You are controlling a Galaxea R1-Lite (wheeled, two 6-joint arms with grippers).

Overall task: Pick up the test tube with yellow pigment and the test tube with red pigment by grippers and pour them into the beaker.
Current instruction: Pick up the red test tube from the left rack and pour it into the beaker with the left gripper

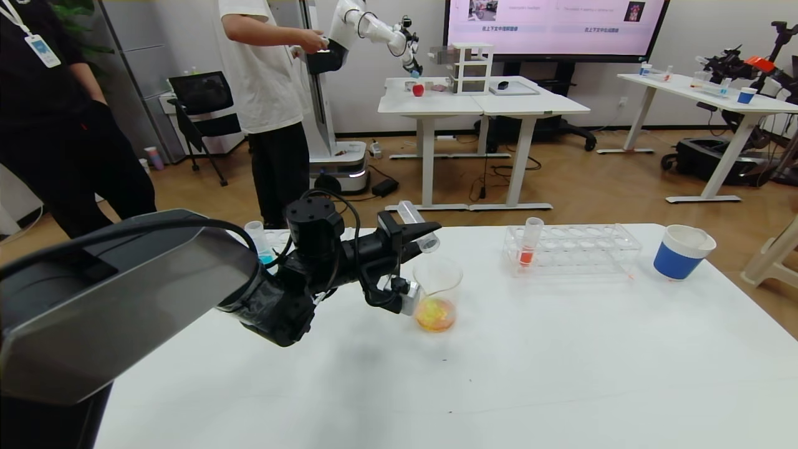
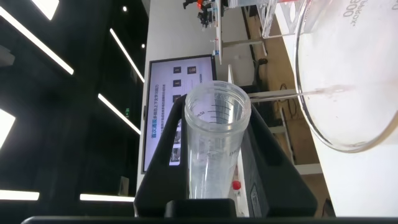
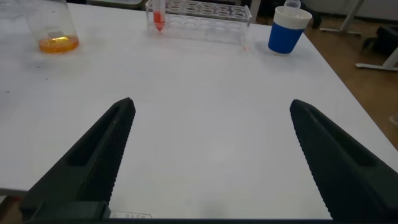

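The white table (image 1: 499, 374) is spreading beneath both arms. The left gripper (image 1: 416, 240) is hanging above it, its fingers pinching an emptied clear test tube (image 1: 419, 228), tilted with its open mouth over the beaker's rim. The beaker (image 1: 436, 298) is sitting just below and slightly beyond that gripper, holding orange-yellow liquid at its bottom. Farther off to the gripper's right, the clear rack (image 1: 573, 249) is holding the test tube with red pigment (image 1: 530, 243) upright at its near end; a blue-and-white paper cup (image 1: 681, 251) is standing beyond the rack. The right gripper (image 3: 208, 155) is hovering over bare table, fingers spread wide, beaker and rack well ahead of it.
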